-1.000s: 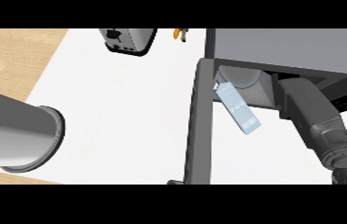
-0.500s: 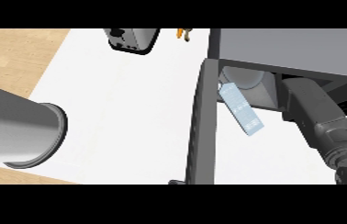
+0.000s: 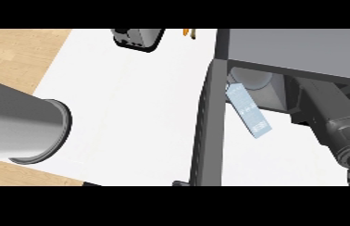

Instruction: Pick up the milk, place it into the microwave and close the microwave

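Note:
The milk (image 3: 247, 111) is a pale blue and white carton, tilted, in the mouth of the grey microwave (image 3: 287, 47) at the upper right. The microwave's dark door (image 3: 205, 128) stands open, seen edge-on, running down to the lower edge just left of the carton. My right forearm (image 3: 328, 123) comes in from the right edge and ends in a dark part (image 3: 305, 97) at the microwave's opening, to the right of the carton; whether it touches the carton is hidden. My left forearm (image 3: 27, 125) lies at the left edge; its hand does not show.
A dark and white appliance (image 3: 140, 37) stands at the counter's back edge, with a small orange thing (image 3: 189, 33) beside it. The white counter (image 3: 130, 109) spreads between my left forearm and the door. Wooden floor (image 3: 24, 58) shows beyond the counter's left edge.
My left forearm has come a little further into view. The right arm has shifted at the microwave's opening and looks thicker. The carton keeps its tilt in the same place.

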